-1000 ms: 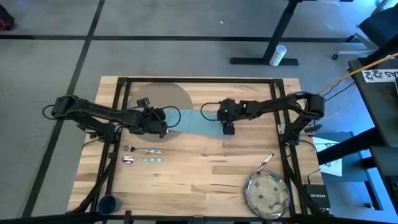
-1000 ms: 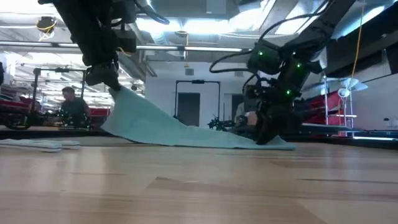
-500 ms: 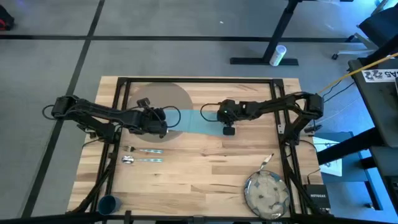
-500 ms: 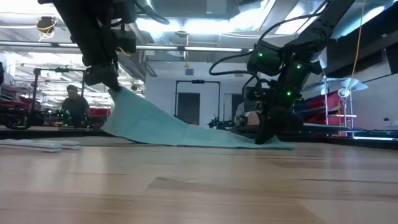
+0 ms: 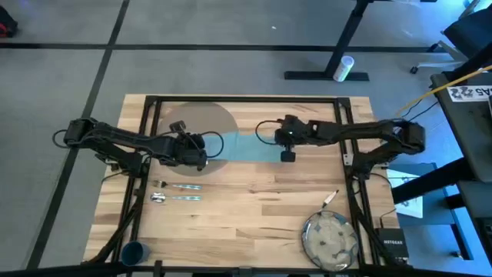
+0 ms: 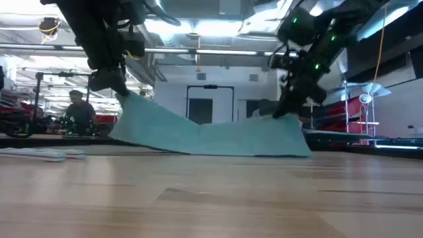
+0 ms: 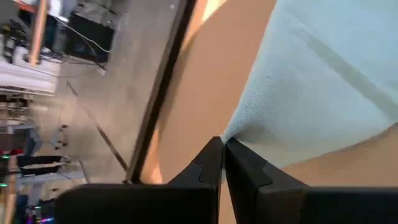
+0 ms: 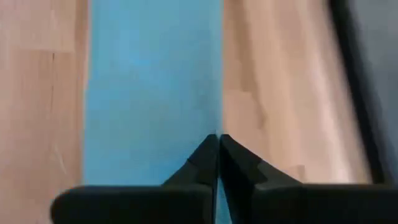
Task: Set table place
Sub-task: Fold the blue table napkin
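Observation:
The teal napkin [image 5: 246, 148] stretches between my two grippers over the wooden table [image 5: 254, 208], its left part above the round grey-brown placemat [image 5: 196, 123]. My left gripper [image 5: 202, 151] is shut on its left end, my right gripper [image 5: 287, 154] on its right end. In the low view the napkin [image 6: 211, 135] hangs like a curtain with its lower edge on the table. Two pieces of silver cutlery [image 5: 177, 191] lie near the left, the speckled plate [image 5: 330, 238] near right, the dark-blue cup [image 5: 134, 251] at the near left corner. My left gripper pinches the napkin's left corner [image 7: 231, 134] between its two shut fingers, coming from above. That corner [image 6: 125, 98] is raised well off the table and the cloth slopes down from it. My right gripper pinches the napkin's right edge [image 8: 214, 127] between its shut fingers, pointing down from above. That end [image 6: 291, 119] is lifted, and the cloth hangs below it with its bottom edge on the table.
A silver knife [image 5: 329, 198] lies just beyond the plate at the near right. The black frame [image 5: 246, 99] runs along the table's far side and down both sides. Bare wood lies between the cutlery and the plate.
My right gripper has shut on the napkin's right end and risen, drifting slightly toward the table's right edge. That end, which lay flat on the table, now hangs lifted; the left end has stayed raised in my left gripper.

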`<state>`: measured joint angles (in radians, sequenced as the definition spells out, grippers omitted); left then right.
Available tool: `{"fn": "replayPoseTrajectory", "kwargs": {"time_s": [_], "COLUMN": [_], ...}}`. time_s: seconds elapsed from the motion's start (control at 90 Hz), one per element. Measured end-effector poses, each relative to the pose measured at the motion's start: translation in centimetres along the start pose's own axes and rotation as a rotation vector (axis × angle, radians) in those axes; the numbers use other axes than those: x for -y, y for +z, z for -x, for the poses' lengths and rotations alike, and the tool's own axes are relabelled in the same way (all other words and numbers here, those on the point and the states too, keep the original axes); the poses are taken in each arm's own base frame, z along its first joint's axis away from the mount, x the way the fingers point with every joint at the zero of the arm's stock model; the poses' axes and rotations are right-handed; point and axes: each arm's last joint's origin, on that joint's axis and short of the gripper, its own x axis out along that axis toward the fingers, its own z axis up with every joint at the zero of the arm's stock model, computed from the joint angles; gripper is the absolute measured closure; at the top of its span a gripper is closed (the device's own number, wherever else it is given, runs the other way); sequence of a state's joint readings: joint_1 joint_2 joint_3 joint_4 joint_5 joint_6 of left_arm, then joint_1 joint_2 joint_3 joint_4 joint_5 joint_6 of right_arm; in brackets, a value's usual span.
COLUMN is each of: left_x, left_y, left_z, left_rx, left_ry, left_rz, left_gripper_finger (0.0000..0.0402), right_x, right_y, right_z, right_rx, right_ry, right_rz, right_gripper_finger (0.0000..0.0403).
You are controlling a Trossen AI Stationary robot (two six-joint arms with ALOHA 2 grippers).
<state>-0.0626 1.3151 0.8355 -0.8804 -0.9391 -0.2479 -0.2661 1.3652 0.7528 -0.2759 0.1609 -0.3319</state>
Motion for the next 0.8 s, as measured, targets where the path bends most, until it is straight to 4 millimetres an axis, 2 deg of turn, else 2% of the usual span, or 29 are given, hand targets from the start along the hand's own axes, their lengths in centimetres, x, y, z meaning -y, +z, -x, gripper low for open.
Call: {"fn": "replayPoseTrajectory", "kwargs": {"time_s": [0.144, 0.333, 0.489, 0.8], "left_x": [-1.0, -2.4, -2.7, -3.2], "left_y": [0.8, 1.9, 2.2, 2.4], "left_z": [0.0, -0.2, -0.2, 0.0], "left_rx": [0.011, 0.011, 0.025, 0.022], "left_ry": [0.064, 0.136, 0.230, 0.446], "left_rz": [0.006, -0.032, -0.091, -0.199], "left_gripper_finger": [0.0402, 0.0402, 0.0402, 0.0402], "right_x": [0.1, 0.6, 0.8, -0.7], "right_y": [0.3, -0.1, -0.3, 0.2], "right_z": [2.1, 3.7, 4.0, 4.7], "right_rx": [0.035, 0.004, -0.040, -0.109], "right_ry": [-0.059, -0.154, -0.235, -0.445], "right_rz": [0.021, 0.042, 0.091, 0.241], "right_gripper_finger": [0.0403, 0.0403, 0.0403, 0.0403]}}
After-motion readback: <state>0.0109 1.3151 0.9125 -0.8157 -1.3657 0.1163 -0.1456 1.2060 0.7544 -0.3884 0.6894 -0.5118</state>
